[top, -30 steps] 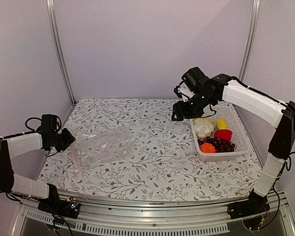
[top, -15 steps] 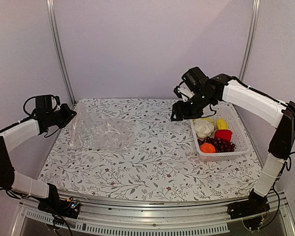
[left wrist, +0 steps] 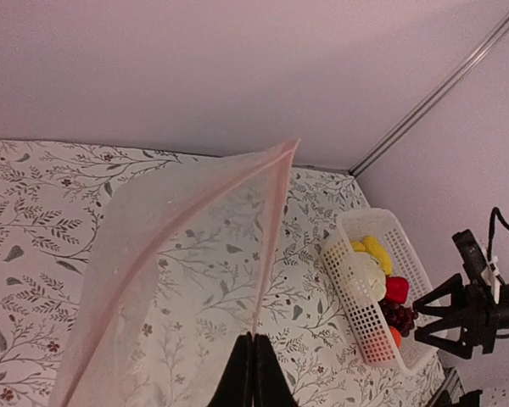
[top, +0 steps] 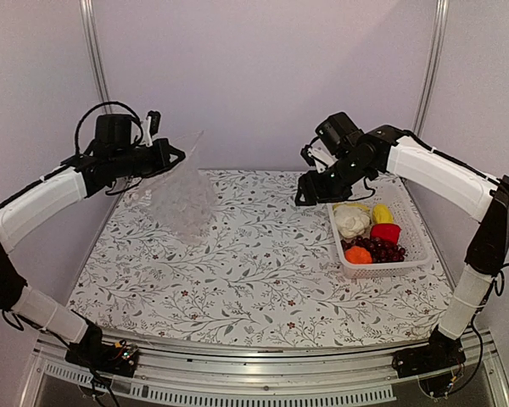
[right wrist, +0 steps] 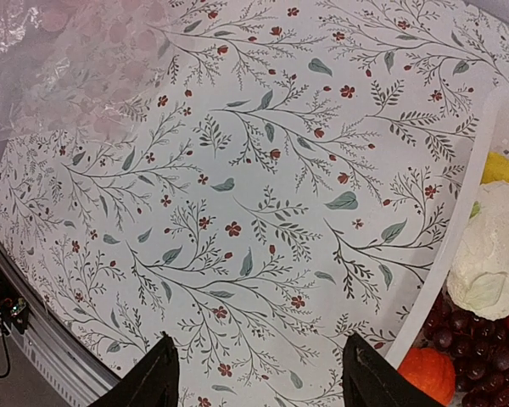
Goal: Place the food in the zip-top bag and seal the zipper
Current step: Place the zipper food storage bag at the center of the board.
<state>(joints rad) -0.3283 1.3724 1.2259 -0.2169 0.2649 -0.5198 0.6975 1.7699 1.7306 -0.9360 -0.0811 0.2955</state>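
My left gripper [top: 168,156] is shut on one edge of the clear zip-top bag [top: 184,202] and holds it up, so it hangs over the table's far left. In the left wrist view the shut fingertips [left wrist: 252,366] pinch the bag [left wrist: 178,271] at its pinkish zipper strip [left wrist: 271,220]. My right gripper [top: 309,192] is open and empty, above the table just left of the white basket [top: 412,222]. The basket holds the food: a cream-white lump [top: 351,221], a long yellow piece [top: 382,214], a red piece [top: 385,232], grapes [top: 385,249] and an orange ball [top: 357,255].
The floral tablecloth [top: 263,263] covers the table. Metal frame posts [top: 96,76] stand at the back corners against lilac walls. In the right wrist view the basket rim [right wrist: 458,254] is at the right and the bag [right wrist: 76,68] at the top left.
My left arm has lifted the bag off the table, up and towards the back, so it now hangs in the air. My right arm has not moved.
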